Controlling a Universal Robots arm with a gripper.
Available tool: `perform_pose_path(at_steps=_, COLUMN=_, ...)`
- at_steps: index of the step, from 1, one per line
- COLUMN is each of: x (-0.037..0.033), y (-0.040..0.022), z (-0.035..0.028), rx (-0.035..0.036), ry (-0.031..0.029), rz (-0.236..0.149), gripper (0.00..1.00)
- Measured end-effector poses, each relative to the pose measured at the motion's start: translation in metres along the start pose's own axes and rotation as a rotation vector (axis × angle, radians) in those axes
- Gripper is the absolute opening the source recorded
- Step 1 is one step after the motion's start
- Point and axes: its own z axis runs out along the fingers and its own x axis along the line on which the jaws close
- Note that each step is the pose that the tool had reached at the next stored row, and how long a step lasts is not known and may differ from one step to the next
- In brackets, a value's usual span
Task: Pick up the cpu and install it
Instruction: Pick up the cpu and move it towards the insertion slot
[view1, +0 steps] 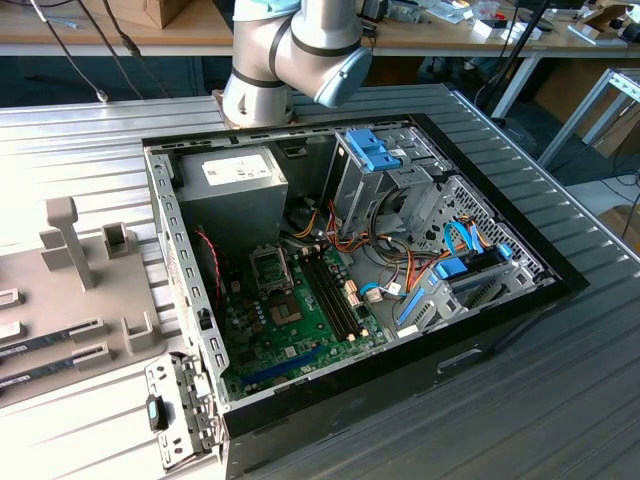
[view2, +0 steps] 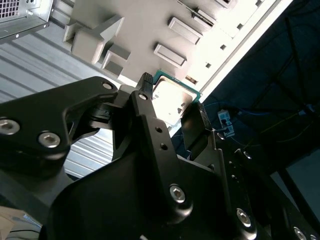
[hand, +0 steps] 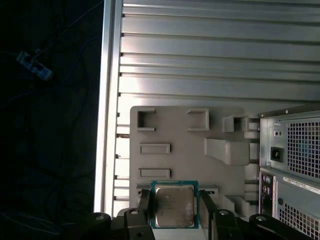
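With the gripper (hand: 174, 199) pinched on the cpu's (hand: 173, 207) opposite edges over the grey tray's (hand: 175, 131) edge, I'd lift level, squeezing lightly, avoiding any tilt.

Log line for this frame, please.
gripper | shut on small silvery green-rimmed square cpu | over grey moulded parts tray | install: not yet done

Exterior view: high, oblique, mid-distance, looks down into open computer case (view1: 165, 240) on ribbed table (view1: 560, 400); grey tray (view1: 130, 300) at exterior view's left. First wrist view: faces straight down past gripper (hand: 174, 212) onto tray, table edge, case rear. Second wrist view: very close behind fingers (view2: 142, 107), tilted, facing tray. Both wrist views share cpu (hand: 173, 202) between fingers; all three share tray, case
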Motion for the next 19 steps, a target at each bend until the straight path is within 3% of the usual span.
perform_pose_path(at_steps=19, x=-0.0152, y=-0.0005, z=0.0009, rx=0.0000, ry=0.0000, rz=0.000, gripper=0.47)
